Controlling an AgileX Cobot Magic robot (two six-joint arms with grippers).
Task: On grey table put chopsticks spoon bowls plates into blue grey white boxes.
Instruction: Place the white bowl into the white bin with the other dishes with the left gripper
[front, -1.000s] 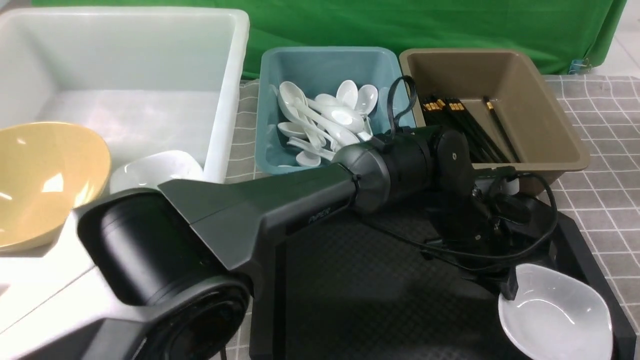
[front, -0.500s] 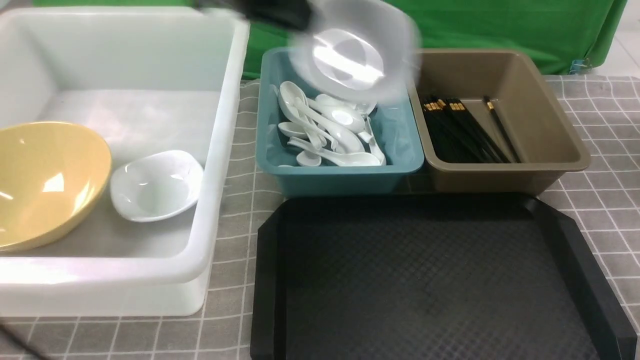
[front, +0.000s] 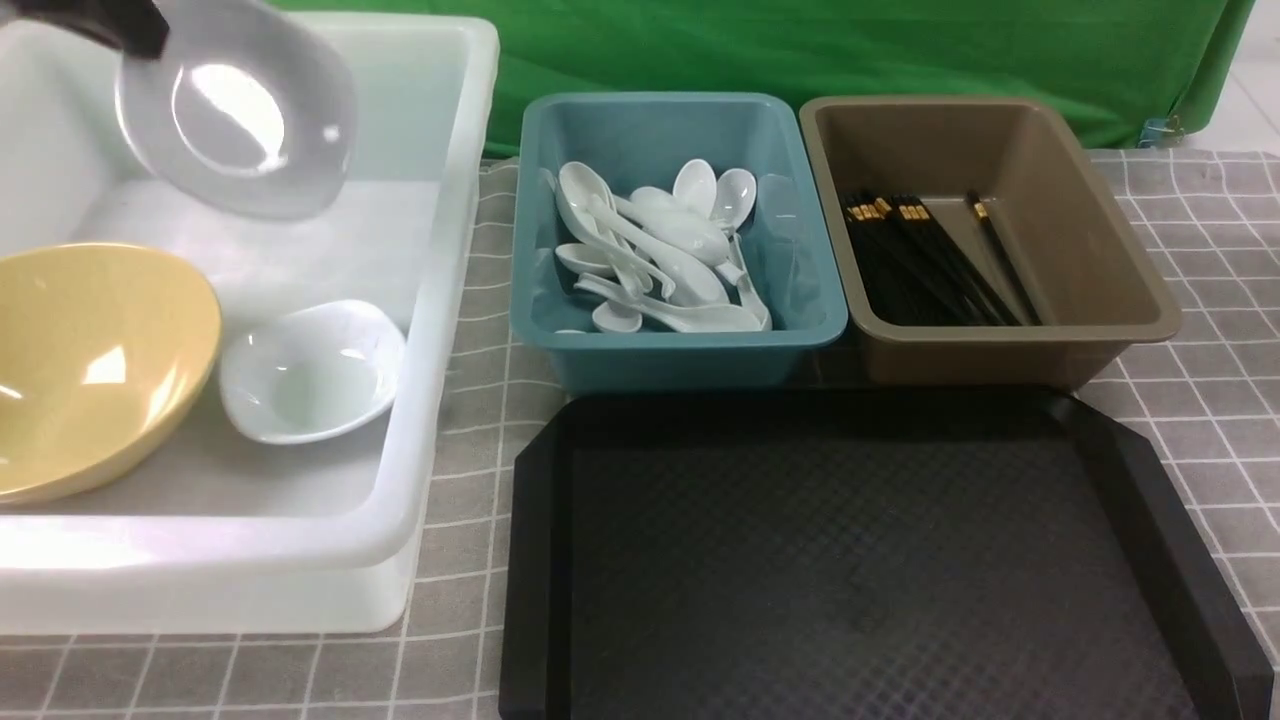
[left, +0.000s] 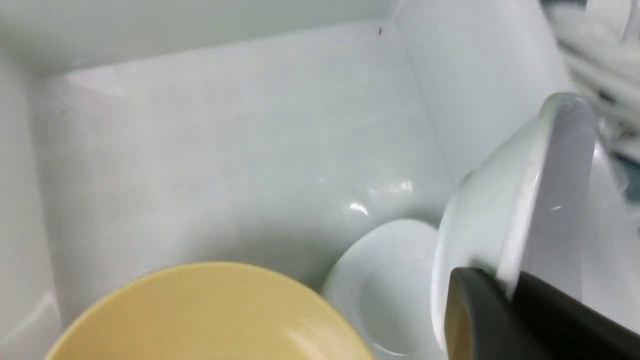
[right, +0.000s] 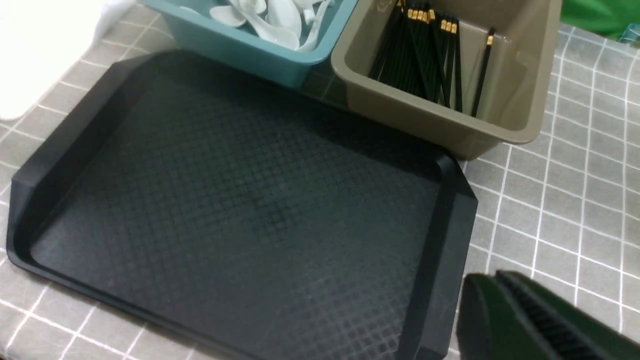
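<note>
My left gripper (front: 140, 35) is shut on the rim of a white plate (front: 235, 110), which hangs tilted above the far part of the white box (front: 440, 300). In the left wrist view the fingers (left: 475, 310) pinch the plate's (left: 550, 190) edge. A second plate (front: 310, 375) and the yellow bowl (front: 90, 360) lie inside that box. Several spoons (front: 650, 250) fill the blue box (front: 690, 345). Several chopsticks (front: 930, 260) lie in the brown-grey box (front: 1100, 250). My right gripper (right: 492, 285) is shut on nothing, above the grey table (right: 575, 200); the front view does not show it.
A flat black tray (front: 850, 560) lies in front of the blue and brown-grey boxes, with nothing on it. Green cloth (front: 800, 50) hangs behind the boxes. The right gripper hovers high above the table.
The left arm lifted the plate from the tray's near right corner, swung it left past the blue box, and now holds it over the white box. The right gripper stayed shut.
</note>
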